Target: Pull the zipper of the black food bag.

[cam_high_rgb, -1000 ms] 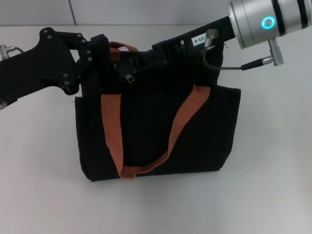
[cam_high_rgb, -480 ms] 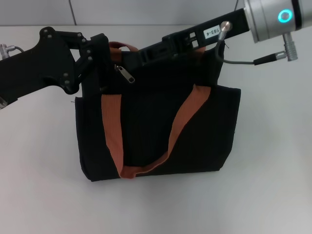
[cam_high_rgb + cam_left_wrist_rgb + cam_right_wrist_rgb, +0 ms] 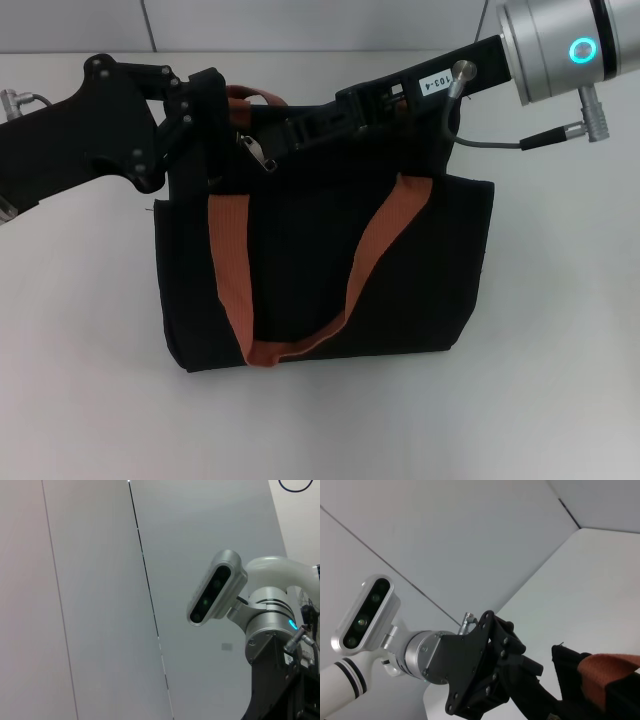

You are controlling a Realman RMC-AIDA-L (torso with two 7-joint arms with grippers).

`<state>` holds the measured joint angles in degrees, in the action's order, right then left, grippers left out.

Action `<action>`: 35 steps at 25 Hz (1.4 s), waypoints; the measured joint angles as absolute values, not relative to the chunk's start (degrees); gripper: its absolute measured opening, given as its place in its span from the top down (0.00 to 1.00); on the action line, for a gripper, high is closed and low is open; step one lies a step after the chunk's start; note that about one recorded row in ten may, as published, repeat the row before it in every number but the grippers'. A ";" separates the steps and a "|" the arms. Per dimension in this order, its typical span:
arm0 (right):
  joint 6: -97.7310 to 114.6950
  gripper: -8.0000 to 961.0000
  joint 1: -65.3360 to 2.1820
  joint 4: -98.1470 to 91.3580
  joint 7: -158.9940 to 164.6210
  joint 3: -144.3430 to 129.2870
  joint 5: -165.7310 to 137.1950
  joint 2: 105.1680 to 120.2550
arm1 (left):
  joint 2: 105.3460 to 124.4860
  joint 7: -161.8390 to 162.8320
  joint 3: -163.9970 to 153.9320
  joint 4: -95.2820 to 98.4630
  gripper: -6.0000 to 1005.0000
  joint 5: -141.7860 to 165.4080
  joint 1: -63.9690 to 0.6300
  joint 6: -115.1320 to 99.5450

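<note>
The black food bag (image 3: 320,280) stands on the white table with two orange-brown strap handles (image 3: 228,270). The silver zipper pull (image 3: 258,152) hangs tilted on the bag's upper edge, near its left end. My left gripper (image 3: 205,105) is at the bag's upper left corner and looks clamped on the fabric there. My right gripper (image 3: 290,132) reaches in from the upper right along the bag's top, its tip just right of the pull. I cannot see any contact between it and the pull. The right wrist view shows the left gripper (image 3: 490,680) beside the bag's corner (image 3: 570,670).
The white table (image 3: 560,350) surrounds the bag on all sides. A grey wall (image 3: 300,25) runs behind it. The right arm's silver wrist (image 3: 560,45) and its cable (image 3: 500,143) hang over the bag's upper right. The left wrist view shows the wall and the right arm with its wrist camera (image 3: 215,595) and gripper.
The right gripper rose up and right away from the bag's top, then dropped back close to the zipper pull. The pull stayed about where it was. The left arm held still.
</note>
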<state>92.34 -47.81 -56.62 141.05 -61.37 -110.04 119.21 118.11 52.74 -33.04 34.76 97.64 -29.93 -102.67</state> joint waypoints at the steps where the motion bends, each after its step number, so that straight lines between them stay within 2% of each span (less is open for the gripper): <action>1: 92.31 0.56 -47.81 -56.56 140.99 -61.58 -110.03 119.25 | 118.12 52.73 -33.04 34.77 0.97 97.64 -29.96 -102.66; 21: 90.16 0.56 -51.01 -50.60 140.94 -65.63 -107.45 119.51 | 118.21 52.53 -33.06 34.81 0.97 97.64 -30.07 -102.84; 35: 90.12 0.56 -48.51 -52.84 140.83 -64.49 -107.56 119.12 | 118.06 52.45 -33.05 34.80 0.97 97.03 -29.64 -103.11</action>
